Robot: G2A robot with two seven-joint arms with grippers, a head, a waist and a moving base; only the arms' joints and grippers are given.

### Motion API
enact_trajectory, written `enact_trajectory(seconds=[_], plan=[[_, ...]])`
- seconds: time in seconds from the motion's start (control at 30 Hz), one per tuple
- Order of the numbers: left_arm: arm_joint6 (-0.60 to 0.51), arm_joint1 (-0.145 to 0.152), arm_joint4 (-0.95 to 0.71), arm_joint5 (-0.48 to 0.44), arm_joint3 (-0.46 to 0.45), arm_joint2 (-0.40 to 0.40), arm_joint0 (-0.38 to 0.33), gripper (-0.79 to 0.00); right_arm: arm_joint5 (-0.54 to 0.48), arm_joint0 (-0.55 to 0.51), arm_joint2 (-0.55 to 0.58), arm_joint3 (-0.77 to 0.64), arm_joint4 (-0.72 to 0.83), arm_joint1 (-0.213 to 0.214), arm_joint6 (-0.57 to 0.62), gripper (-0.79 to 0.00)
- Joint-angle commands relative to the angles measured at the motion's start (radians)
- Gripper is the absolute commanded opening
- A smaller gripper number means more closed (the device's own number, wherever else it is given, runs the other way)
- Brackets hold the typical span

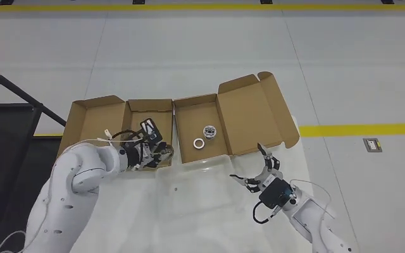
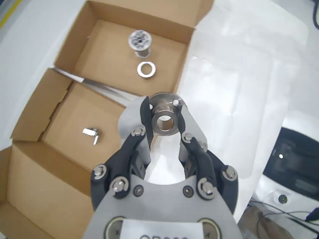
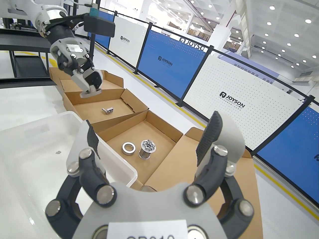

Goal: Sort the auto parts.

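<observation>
The left gripper (image 2: 163, 125) is clamped on a shiny metal sleeve (image 2: 165, 121) with a round, drilled flange, held above the near edge of the left cardboard box (image 2: 74, 115). The right gripper (image 3: 152, 128) hangs spread wide over the white tub's rim (image 3: 119, 161).

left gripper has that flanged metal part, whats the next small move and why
Probably ease the left gripper a little further in over the floor of the box holding the small bracket, before opening. It is shut on the flanged part, which in the top view hangs close to that box's near wall; dropped here, it might catch the wall.
</observation>
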Motion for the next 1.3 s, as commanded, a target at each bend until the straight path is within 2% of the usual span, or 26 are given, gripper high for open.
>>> enact_trajectory(seconds=[0.0, 0.07, 0.13, 0.3, 0.4, 0.5, 0.67, 0.87, 0.97, 1.07, 1.2, 1.27], plan=[[0.026, -0.002, -0.004, 0.021, 0.067, 0.006, -0.023, -0.785, 0.001, -0.002, 0.0, -0.001, 0.0, 0.0, 0.001, 0.0], [0.041, -0.009, -0.054, 0.017, 0.161, 0.035, -0.063, -0.785, 0.002, -0.007, 0.001, -0.006, 0.0, 0.001, 0.004, 0.0], [0.048, -0.017, 0.04, 0.099, 0.233, 0.075, -0.121, -0.785, 0.004, -0.015, 0.002, -0.013, -0.001, 0.001, 0.005, 0.0], [0.145, -0.059, 0.17, 0.229, 0.429, 0.219, -0.224, -0.785, 0.007, -0.037, 0.014, -0.029, -0.005, 0.003, 0.008, 0.0], [0.196, -0.086, 0.212, 0.291, 0.535, 0.284, -0.276, -0.785, 0.007, -0.052, 0.025, -0.037, -0.005, 0.004, 0.006, 0.0], [0.239, -0.11, 0.216, 0.314, 0.627, 0.327, -0.313, -0.785, 0.008, -0.064, 0.034, -0.042, -0.005, 0.004, 0.006, 0.0], [0.289, -0.143, 0.241, 0.343, 0.747, 0.378, -0.363, -0.785, 0.007, -0.073, 0.039, -0.048, -0.004, 0.004, 0.007, 0.0], [0.328, -0.178, 0.267, 0.357, 0.837, 0.422, -0.395, -0.785, 0.001, -0.072, 0.039, -0.048, -0.008, 0.001, 0.012, 0.0], [0.34, -0.193, 0.271, 0.352, 0.867, 0.435, -0.407, -0.631, 0.001, -0.073, 0.04, -0.052, -0.009, 0.0, 0.015, 0.0], [0.348, -0.205, 0.272, 0.341, 0.889, 0.441, -0.415, -0.585, 0.0, -0.075, 0.042, -0.055, -0.01, -0.001, 0.015, 0.0], [0.354, -0.216, 0.274, 0.326, 0.906, 0.442, -0.424, -0.446, -0.004, -0.076, 0.044, -0.057, -0.013, -0.002, 0.019, 0.0], [0.348, -0.218, 0.25, 0.286, 0.914, 0.432, -0.428, -0.409, -0.006, -0.074, 0.044, -0.057, -0.015, -0.003, 0.021, 0.0]])
